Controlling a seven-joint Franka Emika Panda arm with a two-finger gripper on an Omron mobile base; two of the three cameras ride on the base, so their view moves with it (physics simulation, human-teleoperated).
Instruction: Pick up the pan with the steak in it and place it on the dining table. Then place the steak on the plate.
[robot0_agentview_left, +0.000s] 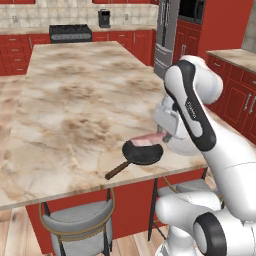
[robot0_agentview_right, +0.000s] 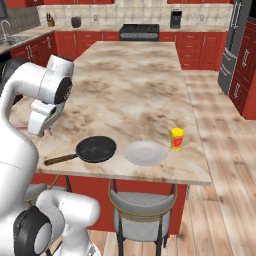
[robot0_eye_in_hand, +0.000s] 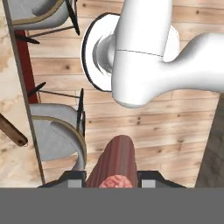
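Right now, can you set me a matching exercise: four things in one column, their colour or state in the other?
Things:
1. steak
2. pan
3. plate
4. jar

States:
A. yellow, beside the plate
B. clamped in the gripper
C. black, empty
D. white, empty

Pairs: 1-B, 2-C, 3-D, 4-A

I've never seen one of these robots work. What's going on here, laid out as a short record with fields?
pan: black and empty, on the table near its front edge
steak: lifted out of the pan, held by the end effector
end effector: shut on the steak, beside the pan
plate: white, empty, right of the pan
yellow jar: right of the plate
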